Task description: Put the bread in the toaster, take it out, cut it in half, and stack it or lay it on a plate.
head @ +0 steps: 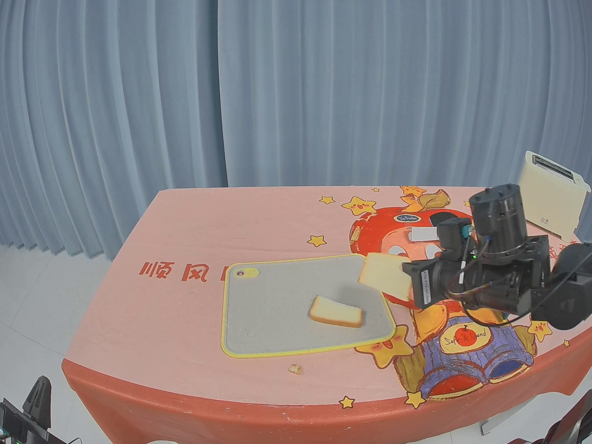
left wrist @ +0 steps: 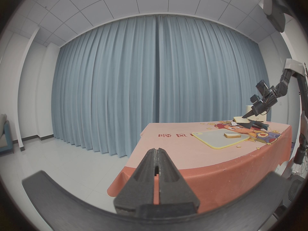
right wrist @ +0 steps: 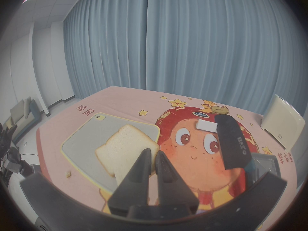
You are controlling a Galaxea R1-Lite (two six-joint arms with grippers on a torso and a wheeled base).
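Over the 3 o'clock edge of the cutting board (head: 271, 316), the right gripper (head: 408, 280) is closed to a narrow gap on a bread slice (head: 385, 274). It pinches one edge, and the slice hangs tilted, clear of the board. The left gripper (left wrist: 156, 167) has its fingers pressed together with nothing between them, low and well apart from the table (head: 185, 229), off its 9 o'clock side. A second bread slice (head: 336, 311) lies flat on the board toward 4 o'clock. The toaster (head: 552, 201) stands at the table's 2 o'clock corner. Red characters (head: 182, 271) are printed on the cloth at the board's 9 o'clock. Print on the toaster is too small to read.
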